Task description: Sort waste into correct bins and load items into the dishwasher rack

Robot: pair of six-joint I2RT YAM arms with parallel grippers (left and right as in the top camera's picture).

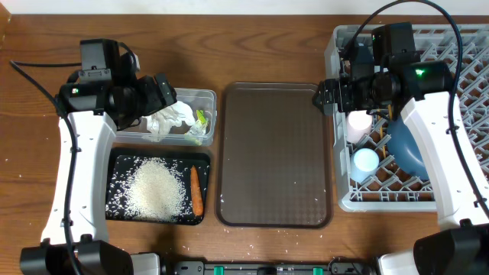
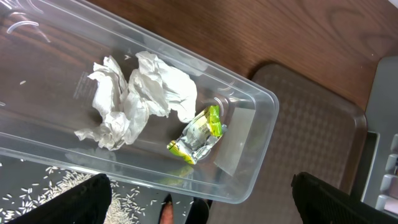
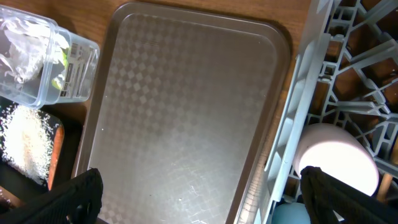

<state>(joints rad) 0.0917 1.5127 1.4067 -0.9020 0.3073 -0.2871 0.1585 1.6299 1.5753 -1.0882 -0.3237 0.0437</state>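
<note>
Both grippers spread, empty.
Ahead of left gripper (image 2: 202, 199): clear tub (image 2: 37, 68), crumpled napkin (image 2: 140, 99), crinkled wrapper (image 2: 196, 134), print unreadable; between right gripper (image 3: 205, 199) fingers: diamond-embossed tray (image 3: 180, 112).

The table (image 1: 260, 46) is viewed from directly overhead; the clear tub (image 2: 37, 68) and brown tray (image 3: 186, 124) are shared, close-up, by both downward-facing wrist views.

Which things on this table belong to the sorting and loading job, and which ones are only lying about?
Belong to the job: napkin, wrapper, clear tub, rice, carrot, black tray, rack, pink cup, light-blue cup, dark-blue plate.

Only lying about: brown tray.
</note>
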